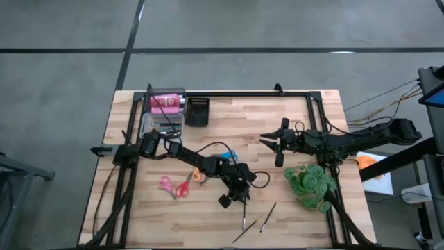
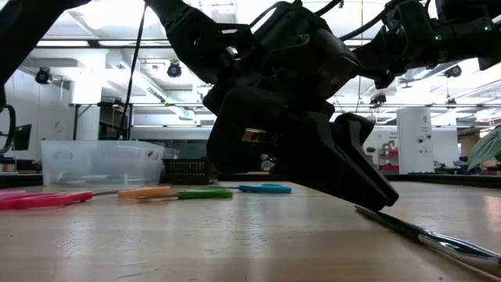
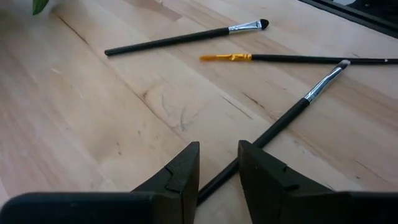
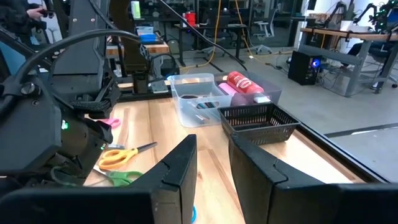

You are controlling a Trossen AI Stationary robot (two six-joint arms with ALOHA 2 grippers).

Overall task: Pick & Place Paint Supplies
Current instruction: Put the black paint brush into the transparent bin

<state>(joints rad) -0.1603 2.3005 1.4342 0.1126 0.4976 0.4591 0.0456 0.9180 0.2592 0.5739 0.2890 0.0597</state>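
I have the left claw (image 3: 217, 180) low on the wooden bench (image 3: 93, 124), jaws narrowly parted astride a thin black-handled brush (image 3: 280, 121), not yet clenched. Closing off-centre, I judge, would roll it away.

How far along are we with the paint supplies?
Done: pink bottles lie in the clear tub at the back. In hand: the left gripper is down at the table with its fingers astride a black brush, not lifted. Left: two more brushes beyond it and the scissors loose on the table. The right gripper waits near the plant.
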